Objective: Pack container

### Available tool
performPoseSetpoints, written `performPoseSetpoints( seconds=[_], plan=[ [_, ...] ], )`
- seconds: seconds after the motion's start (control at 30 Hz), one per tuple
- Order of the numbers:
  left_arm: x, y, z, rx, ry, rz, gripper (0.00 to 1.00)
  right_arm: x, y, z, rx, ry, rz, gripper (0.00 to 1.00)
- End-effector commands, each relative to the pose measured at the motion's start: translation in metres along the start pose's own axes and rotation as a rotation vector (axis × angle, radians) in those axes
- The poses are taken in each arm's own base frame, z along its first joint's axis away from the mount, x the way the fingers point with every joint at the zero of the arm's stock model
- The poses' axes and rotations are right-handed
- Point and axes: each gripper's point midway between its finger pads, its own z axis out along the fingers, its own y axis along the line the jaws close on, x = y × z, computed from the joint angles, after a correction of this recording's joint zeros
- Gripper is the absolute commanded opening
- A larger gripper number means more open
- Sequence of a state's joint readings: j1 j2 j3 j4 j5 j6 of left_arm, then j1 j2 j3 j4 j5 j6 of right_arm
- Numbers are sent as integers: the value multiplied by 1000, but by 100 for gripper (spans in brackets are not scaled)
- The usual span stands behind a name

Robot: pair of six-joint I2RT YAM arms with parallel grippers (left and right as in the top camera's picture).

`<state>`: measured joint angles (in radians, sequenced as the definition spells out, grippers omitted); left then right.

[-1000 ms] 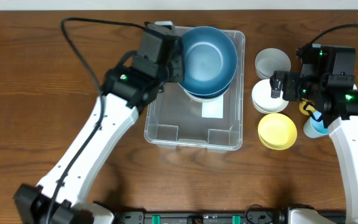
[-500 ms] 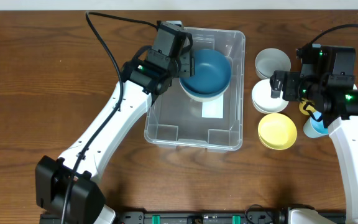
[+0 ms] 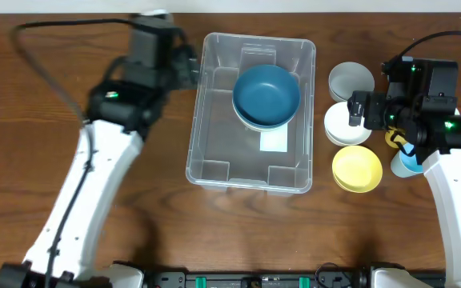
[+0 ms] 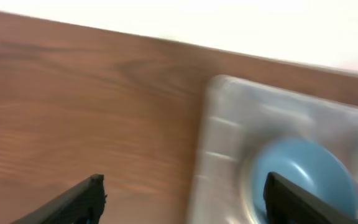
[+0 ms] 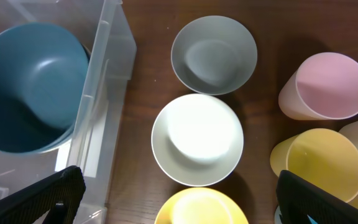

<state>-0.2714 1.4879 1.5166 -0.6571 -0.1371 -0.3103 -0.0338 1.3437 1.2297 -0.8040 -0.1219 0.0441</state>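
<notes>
The container is a large clear bin at the table's middle, with a white label on its base. A dark blue bowl rests in its far right part, nested on a paler bowl; the right wrist view shows the blue bowl too. My left gripper hangs open and blurred just outside the bin's far left wall. In the left wrist view, the left gripper holds nothing, with the bin's rim and the blue bowl to its right. My right gripper stands open above the loose bowls.
Right of the bin lie a grey bowl, a white bowl and a yellow bowl. A pink cup and a yellow cup stand further right.
My left gripper opened and let the blue bowl go inside the bin, then pulled back left past the bin's wall. The right arm stayed still.
</notes>
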Motion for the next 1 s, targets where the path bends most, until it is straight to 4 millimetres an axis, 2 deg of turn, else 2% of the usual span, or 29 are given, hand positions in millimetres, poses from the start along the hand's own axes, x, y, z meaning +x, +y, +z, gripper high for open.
performPoseSetpoints(
  seconds=[0.0,0.07,0.17,0.27,0.37,0.47,0.97],
  plan=[
    [-23,62,-16,-169,-60,-65,88,-4,-2,-2,5,-9,-5,99],
    [-25,97,-21,-241,-55,-113,99,-4,-2,-2,5,-9,-5,99],
    [-22,149,-26,-346,-31,-189,98,-4,-2,-2,5,-9,-5,99],
    [-12,183,-32,-419,5,-239,98,-4,-2,-2,5,-9,-5,99],
    [-8,204,-38,-463,21,-274,98,-4,-2,-2,5,-9,-5,99],
    [-8,217,-41,-487,17,-297,98,-4,-2,-2,5,-9,-5,99],
    [-7,218,-42,-490,16,-300,98,-4,-2,-2,5,-9,-5,99]
  ],
)
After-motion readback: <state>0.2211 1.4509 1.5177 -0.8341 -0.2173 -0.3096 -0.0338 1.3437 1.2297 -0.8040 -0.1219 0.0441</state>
